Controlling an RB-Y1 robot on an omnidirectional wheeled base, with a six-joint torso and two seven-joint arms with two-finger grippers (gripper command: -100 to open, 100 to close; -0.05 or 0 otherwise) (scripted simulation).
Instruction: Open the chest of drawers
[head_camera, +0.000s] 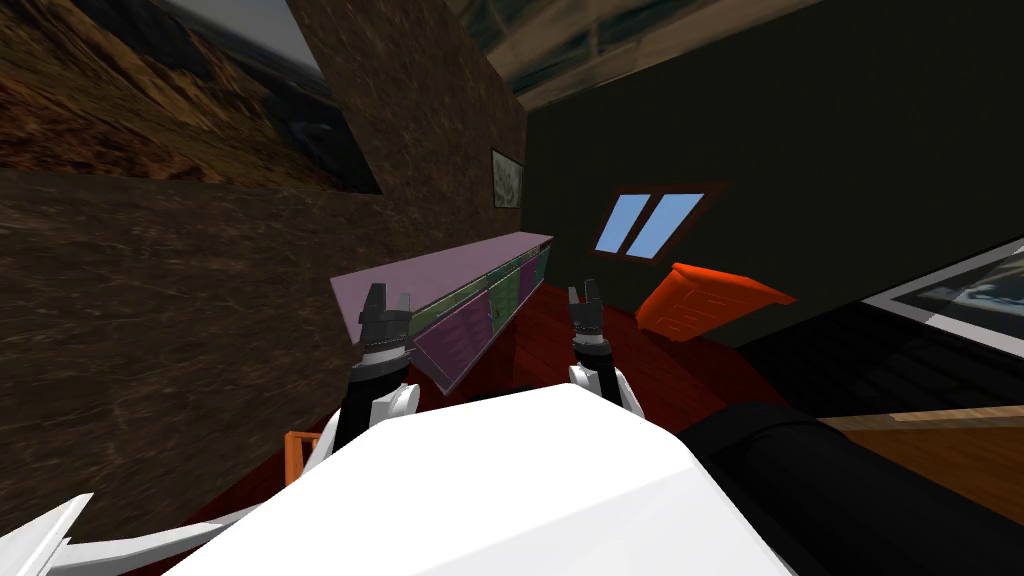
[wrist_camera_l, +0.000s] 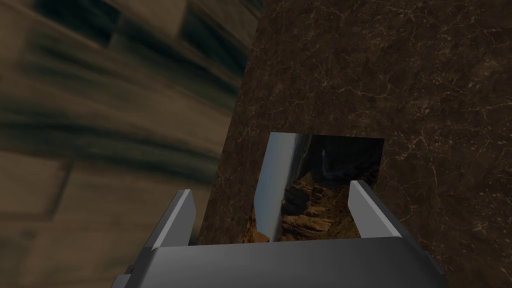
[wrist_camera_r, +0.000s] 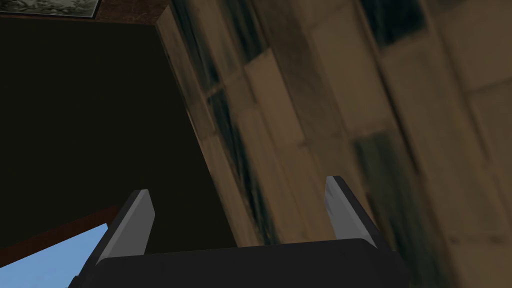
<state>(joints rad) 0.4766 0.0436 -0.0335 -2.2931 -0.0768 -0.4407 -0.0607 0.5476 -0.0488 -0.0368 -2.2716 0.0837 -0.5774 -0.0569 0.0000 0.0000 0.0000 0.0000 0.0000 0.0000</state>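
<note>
An orange chest of drawers (head_camera: 703, 299) stands on the red floor by the dark wall, below a window, ahead and to my right. A long low cabinet (head_camera: 470, 290) with a pale purple top and green and purple fronts runs along the brown wall ahead on my left. Both arms are raised in front of my chest. My left gripper (head_camera: 388, 303) points up, short of the near end of the long cabinet, and its fingers (wrist_camera_l: 175, 220) stand open with nothing between them. My right gripper (head_camera: 584, 293) is over the floor, well short of the orange chest, also open (wrist_camera_r: 237, 212) and empty.
A brown marbled wall (head_camera: 180, 330) closes in on my left. A large black rounded part of my own body and a wooden surface (head_camera: 950, 450) lie to my right. A small orange frame (head_camera: 295, 455) sits low at my left side. Red floor (head_camera: 560, 320) separates me from the orange chest.
</note>
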